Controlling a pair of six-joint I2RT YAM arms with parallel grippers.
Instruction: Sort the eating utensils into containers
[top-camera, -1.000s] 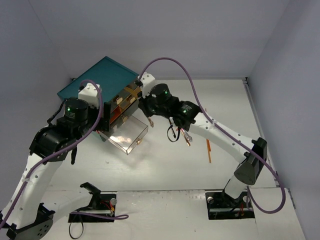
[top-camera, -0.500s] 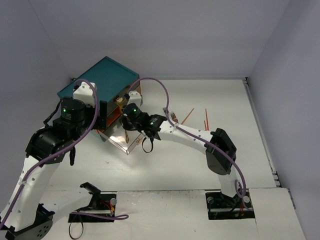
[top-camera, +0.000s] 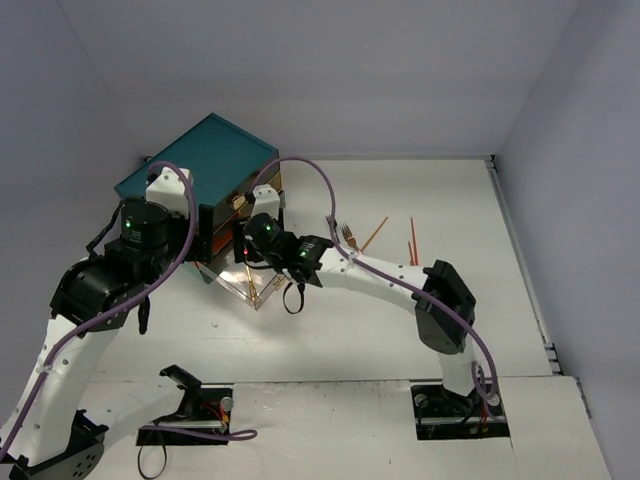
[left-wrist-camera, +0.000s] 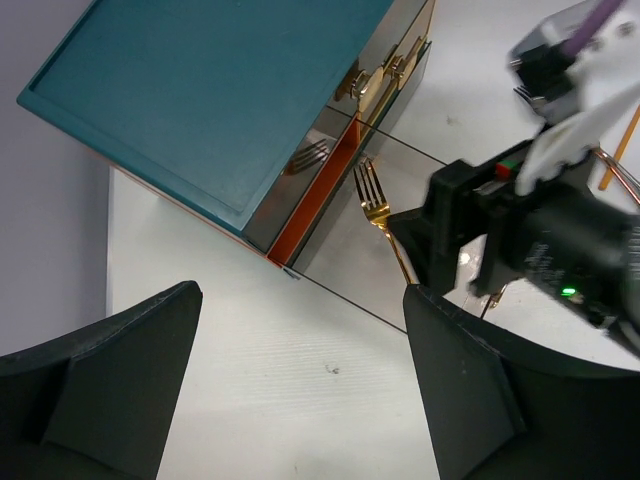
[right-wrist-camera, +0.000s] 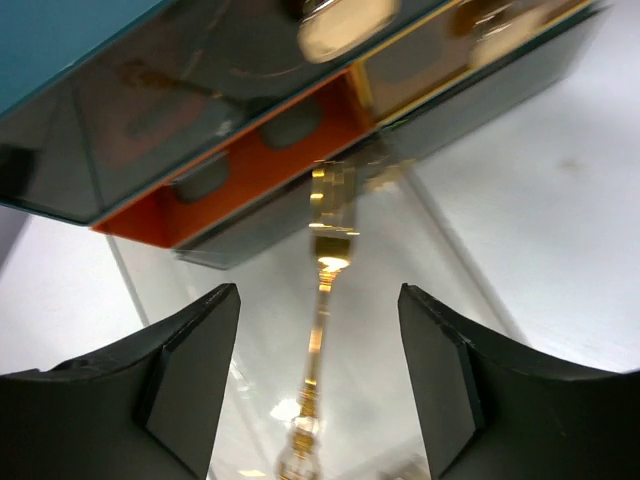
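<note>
The right gripper (right-wrist-camera: 318, 295) hangs over the pulled-out clear drawer (left-wrist-camera: 345, 297) of the teal chest (left-wrist-camera: 210, 90), fingers apart and clamping nothing. The gold fork (left-wrist-camera: 378, 215) lies beneath it in the drawer, tines toward the chest. The left gripper (left-wrist-camera: 302, 300) hovers nearby, spread and empty. If the fork's handle leans on the drawer's front wall, closing could jam, or a lifting finger could flick it out. The handle's end is in view, but the right wrist view is blurred.
</note>
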